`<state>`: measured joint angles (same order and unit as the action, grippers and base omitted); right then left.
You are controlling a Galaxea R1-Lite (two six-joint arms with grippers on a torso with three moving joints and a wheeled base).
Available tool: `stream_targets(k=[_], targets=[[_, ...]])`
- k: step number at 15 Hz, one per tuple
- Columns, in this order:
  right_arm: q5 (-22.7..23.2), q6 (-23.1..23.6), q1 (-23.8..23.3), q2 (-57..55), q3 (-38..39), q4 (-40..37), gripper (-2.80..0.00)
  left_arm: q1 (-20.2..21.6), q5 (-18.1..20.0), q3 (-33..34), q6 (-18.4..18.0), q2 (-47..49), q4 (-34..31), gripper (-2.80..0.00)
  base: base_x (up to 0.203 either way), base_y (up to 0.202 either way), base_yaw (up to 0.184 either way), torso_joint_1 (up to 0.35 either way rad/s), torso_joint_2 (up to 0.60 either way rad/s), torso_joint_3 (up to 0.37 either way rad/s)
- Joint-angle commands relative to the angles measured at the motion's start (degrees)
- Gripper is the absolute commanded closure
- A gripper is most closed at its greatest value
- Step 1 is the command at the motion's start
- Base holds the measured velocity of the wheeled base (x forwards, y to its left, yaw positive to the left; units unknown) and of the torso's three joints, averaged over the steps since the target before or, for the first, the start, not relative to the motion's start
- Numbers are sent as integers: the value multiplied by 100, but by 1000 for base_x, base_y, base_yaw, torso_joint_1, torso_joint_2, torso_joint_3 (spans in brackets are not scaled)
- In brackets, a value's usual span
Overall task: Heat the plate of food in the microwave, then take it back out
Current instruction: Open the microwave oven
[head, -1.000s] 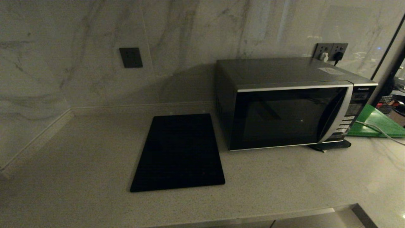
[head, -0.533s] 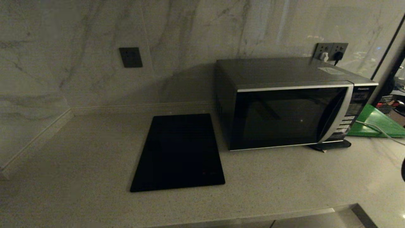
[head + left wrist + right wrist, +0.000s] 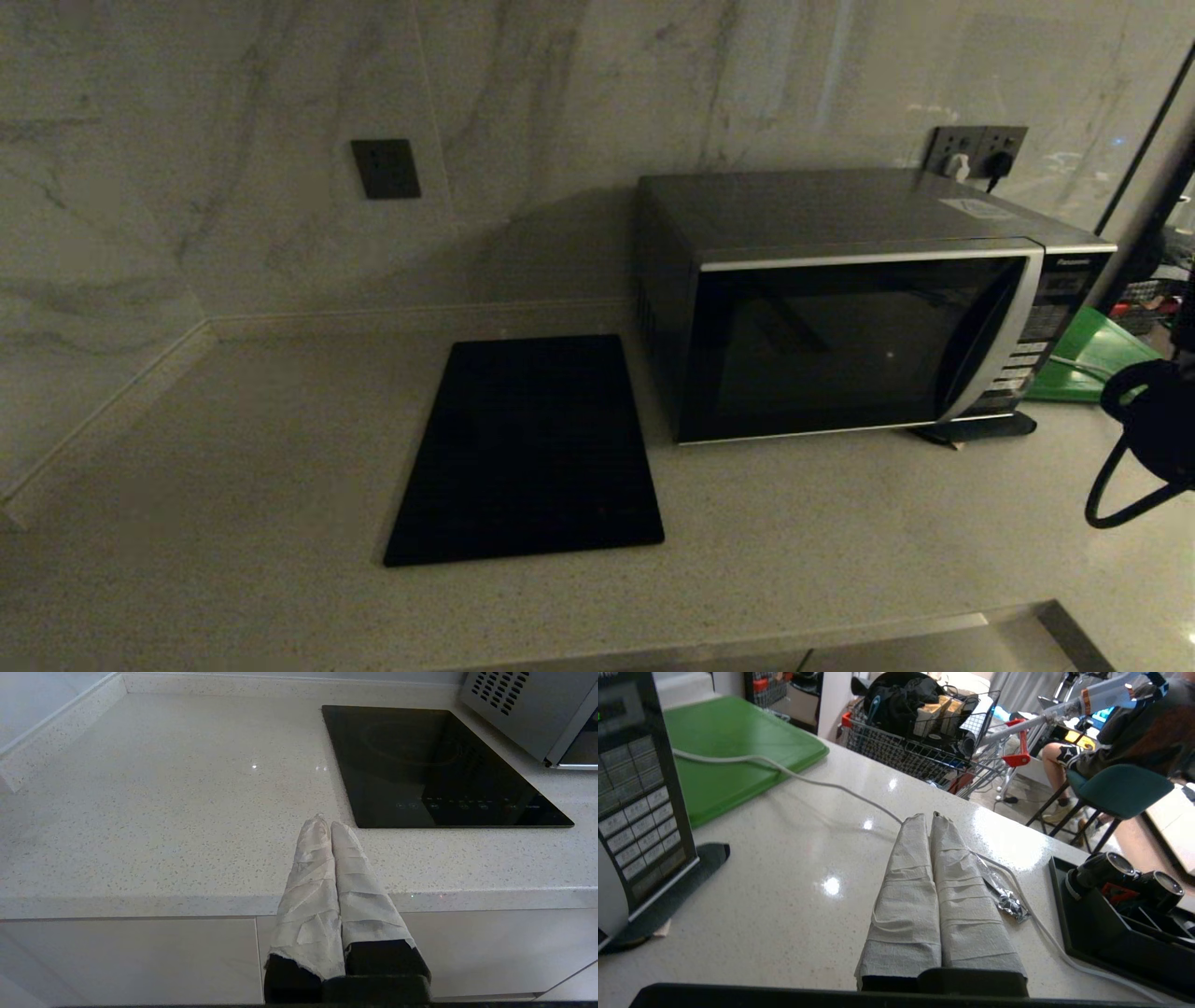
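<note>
The microwave [image 3: 859, 308] stands at the back right of the worktop [image 3: 794, 532], its dark door shut and its button panel at its right end. The plate of food shows in no view; it may sit behind the dark glass, but nothing can be made out there, so I cannot say where it is.

The right tool [image 3: 931, 819] hangs over the right end of the worktop, past the microwave's button panel [image 3: 633, 812], and points along the worktop toward the green board [image 3: 733, 742] and the room beyond. The microwave therefore lies off to one side of it, not ahead, and the arm would have to swing toward the front face to reach the door or the buttons. The right arm is plainly the nearer of the two; in the head view only its dark elbow and cable [image 3: 1153, 439] show at the right edge.

Both wrapped fingers [image 3: 906, 882] of the right tool are pressed together, clenched on nothing and touching nothing.

The left tool [image 3: 325, 820] is parked at the front edge of the worktop, beside the near left corner of the flat black panel [image 3: 434, 765], likewise clenched and empty.
</note>
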<state>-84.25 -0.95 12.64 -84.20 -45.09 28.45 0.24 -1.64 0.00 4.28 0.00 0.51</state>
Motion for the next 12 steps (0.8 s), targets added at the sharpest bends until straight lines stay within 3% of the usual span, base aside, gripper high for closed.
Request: stream_targets(k=[1, 7, 8, 12], targets=[[-57, 7, 10, -218, -17, 78, 0, 2, -3, 0, 2, 9, 2, 0, 0, 0, 0, 0, 0, 0], [-339, 36, 45, -681, -58, 453, 0, 2, -3, 0, 2, 9, 2, 0, 0, 0, 0, 0, 0, 0], [-341, 32, 56, -752, -105, 477, -280, 2, -3, 0, 2, 9, 2, 0, 0, 0, 0, 0, 0, 0], [-342, -61, 47, -1378, -295, 847, -280, 2, -3, 0, 2, 9, 2, 0, 0, 0, 0, 0, 0, 0]])
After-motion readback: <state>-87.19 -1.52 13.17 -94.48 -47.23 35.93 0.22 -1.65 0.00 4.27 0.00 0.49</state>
